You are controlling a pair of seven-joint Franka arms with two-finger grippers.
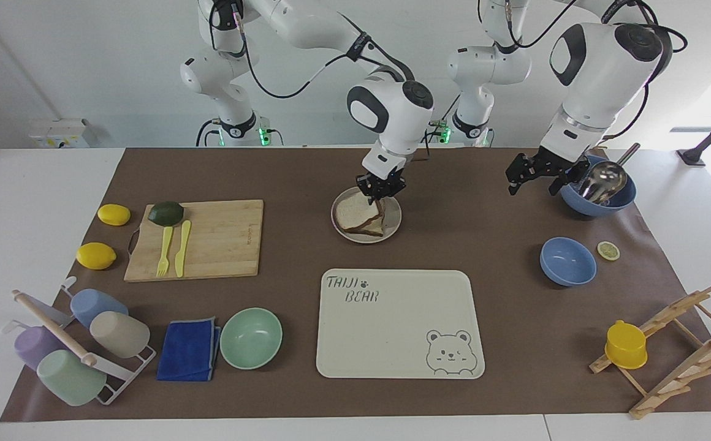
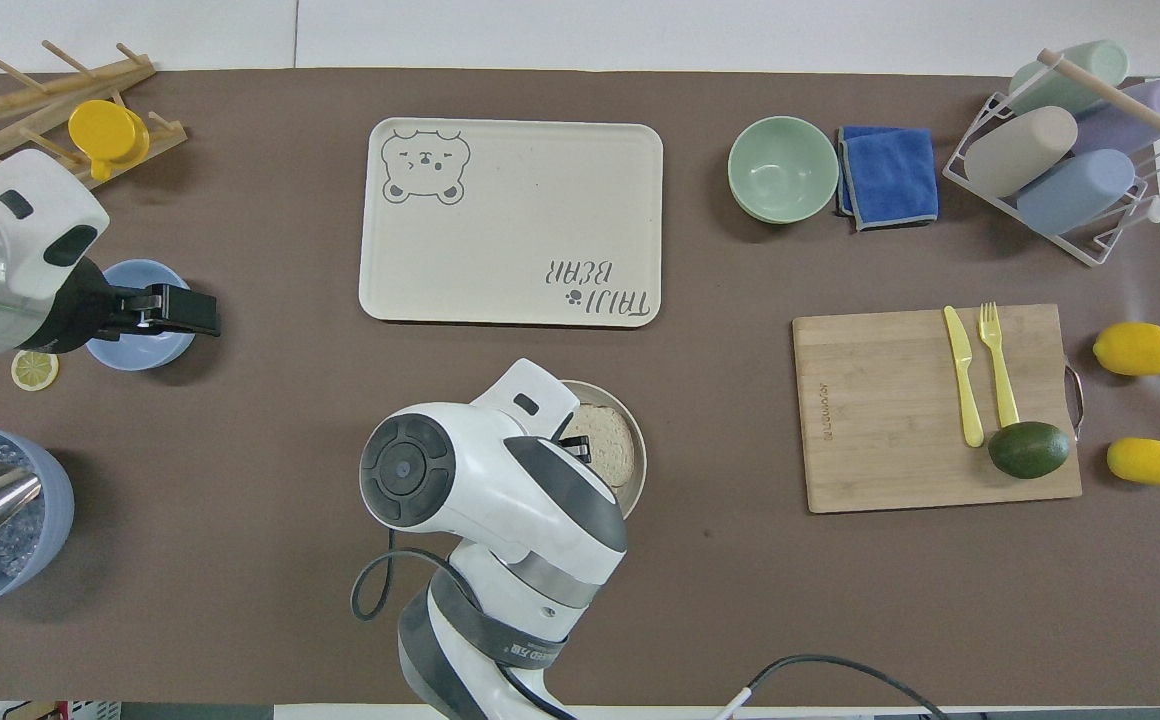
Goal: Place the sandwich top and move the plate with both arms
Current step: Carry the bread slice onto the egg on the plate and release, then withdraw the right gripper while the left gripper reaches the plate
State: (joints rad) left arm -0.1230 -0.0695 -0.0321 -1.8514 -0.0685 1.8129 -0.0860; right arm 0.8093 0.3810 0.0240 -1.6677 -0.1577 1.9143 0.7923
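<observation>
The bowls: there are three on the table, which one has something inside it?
The large blue bowl on the left arm's side holds a metal scoop; the smaller blue bowl and mint green bowl are empty.

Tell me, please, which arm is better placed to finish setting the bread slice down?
The right: its hand already holds the sandwich top over the plate. The left hand waits near the small blue bowl.

A matt brown paper-like sheet (image 1: 490,202) is covering the smooth white worktop (image 1: 30,184). The cutting board (image 1: 211,239) is showing pale wood grain, as is the wooden rack (image 1: 677,343). The folded cloth (image 1: 189,349) is looking soft and blue. A metal scoop (image 1: 604,179) is shining glossily. The sandwich top (image 1: 355,212) is looking porous and rough on the matt plate (image 1: 392,223). The tray (image 1: 392,331) is looking smooth.
</observation>
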